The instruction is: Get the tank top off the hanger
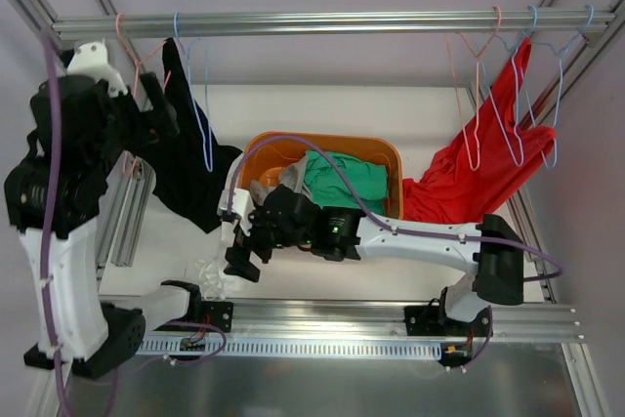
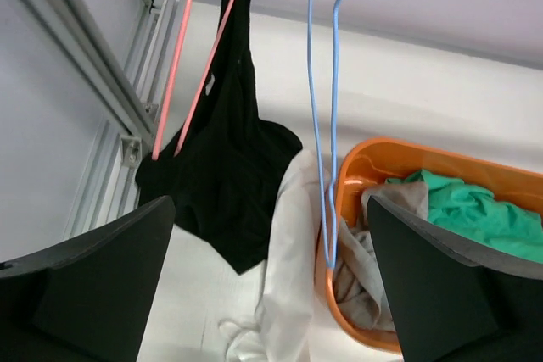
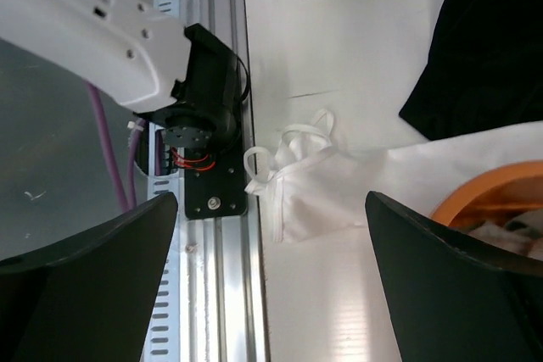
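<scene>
A black tank top (image 1: 190, 158) (image 2: 229, 158) hangs by one strap from a pink hanger (image 1: 132, 51) (image 2: 182, 82) on the rail at the left. Beside it a blue hanger (image 1: 200, 114) (image 2: 322, 108) hangs bare. A white tank top (image 1: 232, 187) (image 2: 293, 243) (image 3: 339, 188) lies draped from the orange basket's rim down onto the table, straps toward the near edge. My left gripper (image 2: 271, 294) is open, high by the rail, with nothing between its fingers. Well above the white top's straps, my right gripper (image 1: 239, 251) (image 3: 271, 277) is open and holds nothing.
The orange basket (image 1: 386, 148) (image 2: 373, 158) holds green (image 1: 347, 183) and grey clothes. A red garment (image 1: 469, 183) hangs from several hangers at the right end of the rail (image 1: 332, 21). The left arm's base plate (image 3: 199, 150) sits on the near aluminium rail.
</scene>
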You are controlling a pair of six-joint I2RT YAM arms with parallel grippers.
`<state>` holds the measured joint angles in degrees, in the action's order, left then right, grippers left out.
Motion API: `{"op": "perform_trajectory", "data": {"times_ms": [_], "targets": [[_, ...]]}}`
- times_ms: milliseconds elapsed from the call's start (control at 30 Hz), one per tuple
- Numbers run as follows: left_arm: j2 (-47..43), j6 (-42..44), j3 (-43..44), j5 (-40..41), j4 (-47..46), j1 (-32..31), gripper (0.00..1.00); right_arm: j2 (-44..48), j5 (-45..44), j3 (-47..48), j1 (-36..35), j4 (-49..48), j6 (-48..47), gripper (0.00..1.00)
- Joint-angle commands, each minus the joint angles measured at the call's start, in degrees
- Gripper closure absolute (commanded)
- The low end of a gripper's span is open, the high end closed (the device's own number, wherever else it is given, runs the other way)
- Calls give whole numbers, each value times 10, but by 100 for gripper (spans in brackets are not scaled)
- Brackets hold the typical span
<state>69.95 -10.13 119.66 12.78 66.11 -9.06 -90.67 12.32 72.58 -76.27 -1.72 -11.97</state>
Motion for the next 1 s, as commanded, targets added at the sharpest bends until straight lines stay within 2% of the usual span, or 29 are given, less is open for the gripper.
{"op": "perform_trajectory", "data": {"times_ms": [0,67,167,333,433,667,967], "targets": [[-93,-24,-89,9,-58,-3,1,-34,8,73,1,52,-68,0],[-177,-31,-171,-2,-102,-3,1,-75,20,121,1,76,-104,1],[-279,-38,-247,-16,-173,-3,1,-133,13,186,-1,130,-132,1],[-391,-41,-275,45,-194,-3,1,-215,-9,261,-8,192,-161,1],[-428,-30,-279,63,-200,-3,1,-278,-32,325,-19,252,-202,1],[-438,-8,-291,44,-199,-2,1,-375,-57,410,-27,337,-254,1],[-423,-5,-300,8,-199,-2,1,-463,-68,444,-32,346,-263,0]]}}
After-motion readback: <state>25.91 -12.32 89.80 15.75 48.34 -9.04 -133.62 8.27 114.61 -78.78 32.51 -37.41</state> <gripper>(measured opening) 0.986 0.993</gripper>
